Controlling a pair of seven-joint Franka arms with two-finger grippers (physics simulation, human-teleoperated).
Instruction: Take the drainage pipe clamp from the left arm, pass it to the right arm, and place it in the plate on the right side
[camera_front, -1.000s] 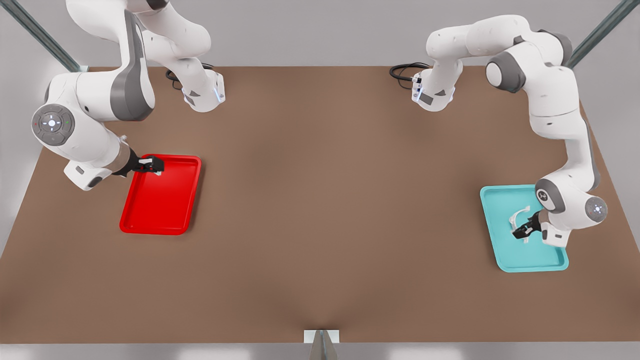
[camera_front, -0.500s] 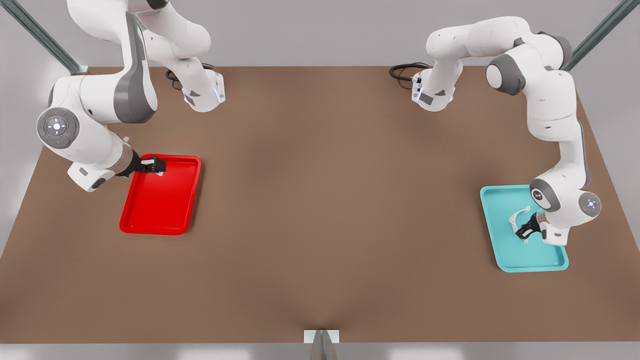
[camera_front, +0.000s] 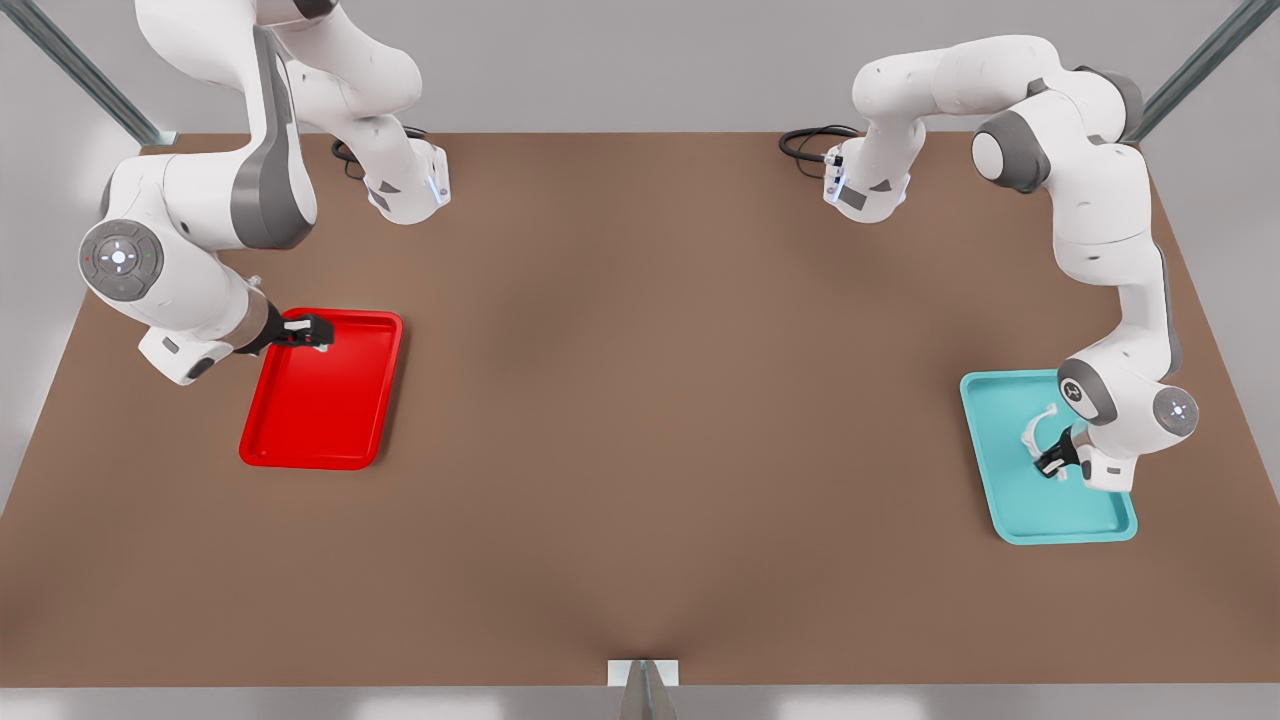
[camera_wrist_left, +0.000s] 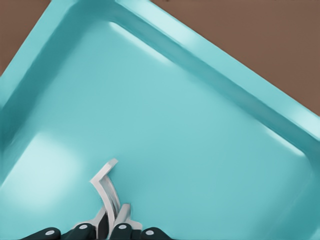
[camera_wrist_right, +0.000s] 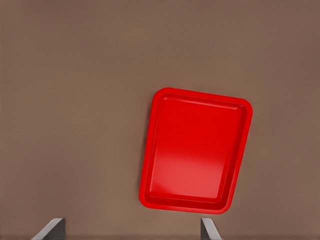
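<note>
At the front view's right, the left hand (camera_front: 1052, 463) reaches down into the teal tray (camera_front: 1010, 500), pinching the drainage pipe clamp (camera_front: 1034, 432). The right hand (camera_front: 312, 332) hangs open above the plate (camera_front: 320, 440).

Brown tabletop (camera_front: 640, 420); pale grey wall (camera_front: 620, 60); metal corner struts (camera_front: 1200, 65).

No text, label, brand, number or sign can be read anywhere in these pictures.
</note>
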